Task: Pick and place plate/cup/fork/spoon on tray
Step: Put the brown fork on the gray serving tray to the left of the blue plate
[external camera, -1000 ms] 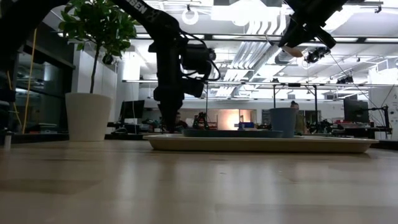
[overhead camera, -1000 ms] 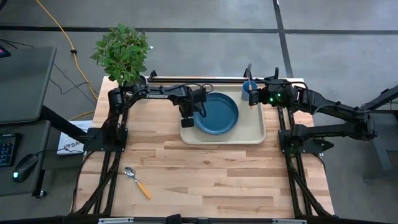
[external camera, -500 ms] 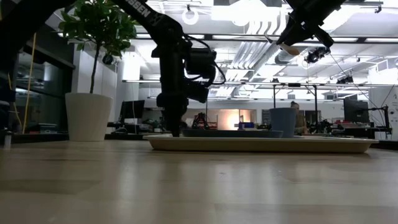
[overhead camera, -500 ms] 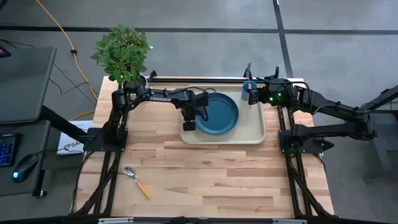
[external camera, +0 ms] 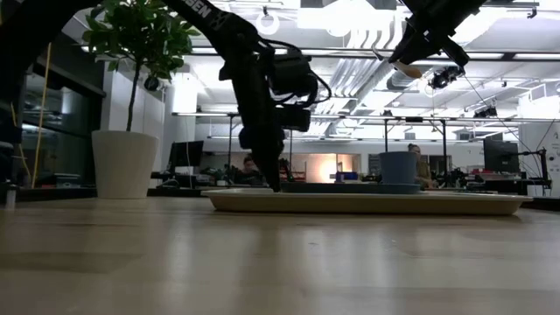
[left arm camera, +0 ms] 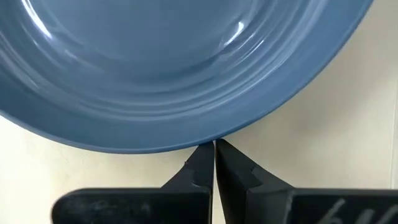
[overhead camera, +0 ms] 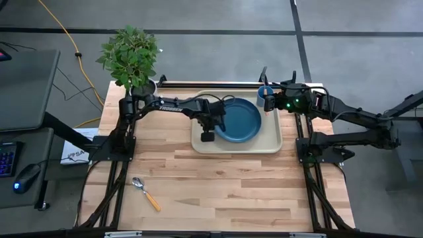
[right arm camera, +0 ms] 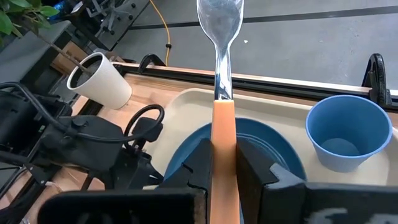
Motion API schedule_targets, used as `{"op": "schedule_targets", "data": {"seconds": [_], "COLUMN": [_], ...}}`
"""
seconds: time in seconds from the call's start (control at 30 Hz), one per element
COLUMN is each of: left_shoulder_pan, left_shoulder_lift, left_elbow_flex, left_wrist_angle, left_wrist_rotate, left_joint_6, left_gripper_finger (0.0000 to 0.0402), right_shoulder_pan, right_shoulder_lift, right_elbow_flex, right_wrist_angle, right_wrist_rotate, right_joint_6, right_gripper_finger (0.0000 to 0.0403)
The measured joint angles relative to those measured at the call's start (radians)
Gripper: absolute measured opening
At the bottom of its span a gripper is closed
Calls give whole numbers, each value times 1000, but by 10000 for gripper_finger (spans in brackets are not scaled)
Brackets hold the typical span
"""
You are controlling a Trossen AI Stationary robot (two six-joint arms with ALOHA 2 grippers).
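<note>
The dark blue plate (overhead camera: 239, 121) lies flat inside the beige tray (overhead camera: 272, 142) at the table's far middle. The light-blue cup (overhead camera: 264, 93) stands upright in the tray's far right corner. My left gripper (overhead camera: 207, 135) is shut, low over the tray at the plate's left near rim. My right gripper (overhead camera: 268, 103) is shut on the fork (right arm camera: 221, 37), high above the tray beside the cup. The spoon (overhead camera: 145, 193) lies flat on the bare table, near left. My left gripper has its shut fingertips (left arm camera: 202, 163) against the outer edge of the plate's rim (left arm camera: 210, 138), coming from the table's left near side and pointing down. The plate lies flat on the tray. My right gripper pinches the fork's orange handle (right arm camera: 224, 124) between its two fingers (right arm camera: 200, 155). The fork runs along the fingers, its silver tines sticking out beyond the tips. It is lifted clear, above the plate and tray.
A potted plant (overhead camera: 131, 54) in a white pot (external camera: 122, 163) stands at the table's far left corner. A dark rail (overhead camera: 211, 84) runs along the far edge behind the tray. The wooden table (overhead camera: 231, 192) in front of the tray is open, apart from the spoon.
My left gripper has moved toward the table's right edge and slightly toward the near edge, staying low. The plate has slid to the right on the tray, ahead of it. The right arm has kept still.
</note>
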Motion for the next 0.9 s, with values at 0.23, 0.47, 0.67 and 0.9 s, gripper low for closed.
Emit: {"op": "schedule_targets", "data": {"seconds": [0.23,0.47,0.67,0.9], "left_shoulder_pan": [-6,-11,21,55], "left_shoulder_lift": [0,-27,-138,-398], "left_elbow_flex": [0,0,1,-22], "left_wrist_angle": [81,2,-82,42], "left_wrist_rotate": [35,46,115,191], "left_joint_6": [-1,-19,-72,-220], "left_gripper_finger": [0,0,0,0], "right_shoulder_pan": [0,0,0,0], "right_shoulder_lift": [0,0,0,0], "right_elbow_flex": [0,0,0,0], "right_wrist_angle": [0,0,3,36], "right_wrist_rotate": [-1,-2,-11,-22], "right_joint_6": [-1,-8,-29,-63], "right_gripper_finger": [26,26,26,26]}}
